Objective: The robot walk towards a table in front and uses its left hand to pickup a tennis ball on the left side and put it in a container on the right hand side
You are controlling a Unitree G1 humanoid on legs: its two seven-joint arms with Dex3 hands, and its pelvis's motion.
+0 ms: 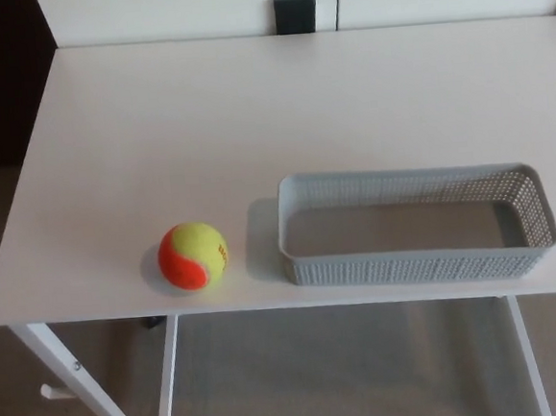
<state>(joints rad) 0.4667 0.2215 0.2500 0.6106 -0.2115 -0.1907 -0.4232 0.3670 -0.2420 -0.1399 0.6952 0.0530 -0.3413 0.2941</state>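
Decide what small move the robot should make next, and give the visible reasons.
Probably reach the left hand in over the orange-and-yellow tennis ball: it rests near the white table's front edge, apart from the empty grey perforated plastic basket to its right, and neither hand is in view.

The tennis ball [193, 256] is yellow-green and orange, the two colours meeting in a curved seam, with a small dark mark on its side. The container [419, 259] is grey with a fine mesh pattern on its walls. The surface [251, 114] is pale white, on white legs [80, 387].
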